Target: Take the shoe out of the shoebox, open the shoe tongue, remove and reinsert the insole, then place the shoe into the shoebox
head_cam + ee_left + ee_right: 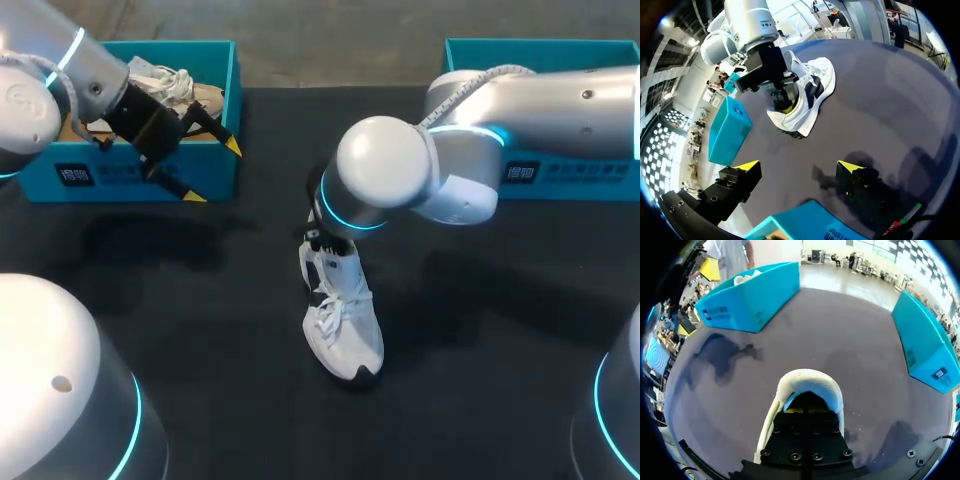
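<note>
A white shoe (343,322) with black trim stands upright on the black table (200,330), toe towards me. My right arm reaches in to the middle, and its gripper (320,243) goes down into the shoe's mouth behind the laces. In the right wrist view the right gripper (804,410) is shut inside the opening, just short of the padded heel collar (810,382). What it pinches is hidden. The left wrist view shows the shoe (815,82) with that gripper (782,105) in it. My left gripper (213,172) hangs open and empty at the front wall of the left shoebox (120,178).
The left shoebox holds another pale shoe (185,88). A second teal shoebox (560,52) stands at the back right, partly behind my right arm. In the left wrist view, a corner of the left shoebox (805,222) lies under my open left gripper (799,166).
</note>
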You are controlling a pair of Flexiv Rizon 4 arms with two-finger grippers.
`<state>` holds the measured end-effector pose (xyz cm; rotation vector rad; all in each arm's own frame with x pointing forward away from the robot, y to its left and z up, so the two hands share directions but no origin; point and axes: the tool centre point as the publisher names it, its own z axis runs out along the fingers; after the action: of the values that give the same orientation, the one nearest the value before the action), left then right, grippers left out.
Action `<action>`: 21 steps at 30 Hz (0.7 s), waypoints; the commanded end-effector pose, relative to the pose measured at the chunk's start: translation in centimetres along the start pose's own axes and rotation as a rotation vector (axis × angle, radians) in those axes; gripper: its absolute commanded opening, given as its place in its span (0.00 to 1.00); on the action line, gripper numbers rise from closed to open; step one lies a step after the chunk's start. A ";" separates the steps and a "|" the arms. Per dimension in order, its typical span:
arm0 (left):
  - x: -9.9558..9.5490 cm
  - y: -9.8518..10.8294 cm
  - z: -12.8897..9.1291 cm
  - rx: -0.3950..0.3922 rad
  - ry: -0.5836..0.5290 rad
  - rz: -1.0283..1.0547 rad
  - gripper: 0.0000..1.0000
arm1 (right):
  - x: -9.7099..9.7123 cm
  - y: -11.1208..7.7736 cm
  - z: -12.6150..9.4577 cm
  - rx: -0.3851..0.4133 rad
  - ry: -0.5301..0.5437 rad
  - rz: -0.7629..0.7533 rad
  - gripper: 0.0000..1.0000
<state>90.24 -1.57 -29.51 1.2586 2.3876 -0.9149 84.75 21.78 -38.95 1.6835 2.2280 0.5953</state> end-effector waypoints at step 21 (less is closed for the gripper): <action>-0.1 0.1 0.0 0.000 0.005 0.000 1.00 | 0.2 0.2 -1.6 0.004 -0.024 0.020 0.33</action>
<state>90.43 -1.60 -29.49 1.2613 2.3893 -0.9176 84.69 22.43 -38.33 1.7101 2.2039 0.5655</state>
